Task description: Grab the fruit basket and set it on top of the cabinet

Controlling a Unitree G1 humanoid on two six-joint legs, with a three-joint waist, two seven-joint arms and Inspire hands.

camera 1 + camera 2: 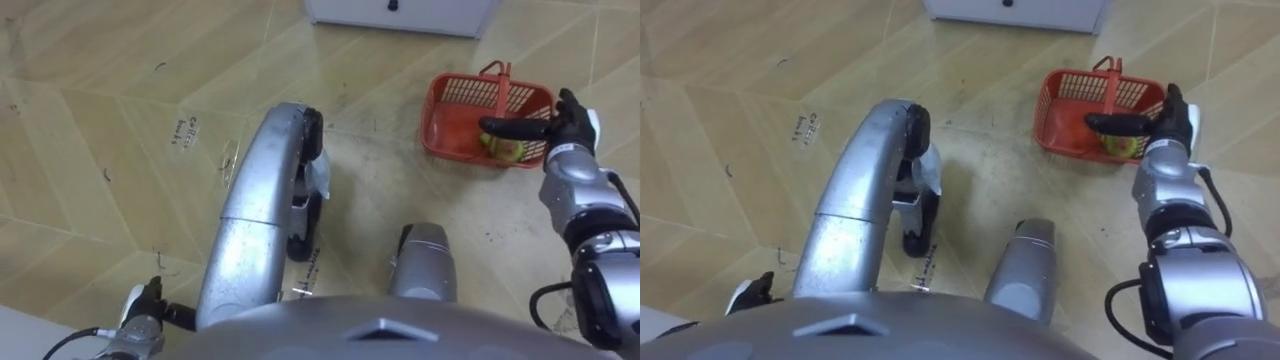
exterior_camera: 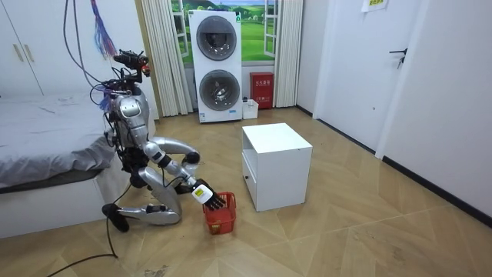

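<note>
A red plastic fruit basket (image 1: 462,98) stands on the wooden floor to my front right, with its handle (image 1: 500,82) upright. A yellow-green fruit (image 1: 508,150) lies in its near corner. My right hand (image 1: 566,124) is at the basket's near right rim, open. Its dark fingers (image 1: 512,128) stretch straight across the rim above the fruit, below the handle. My left hand (image 1: 140,304) hangs low at my left side, far from the basket. In the room view I kneel on the floor beside a bed, right hand (image 2: 200,191) just above the basket (image 2: 219,215).
A white cabinet (image 1: 400,12) stands just beyond the basket, close to its far side (image 2: 277,165). The bed (image 2: 46,146) is behind me. Stacked washing machines (image 2: 215,65) stand against the far wall.
</note>
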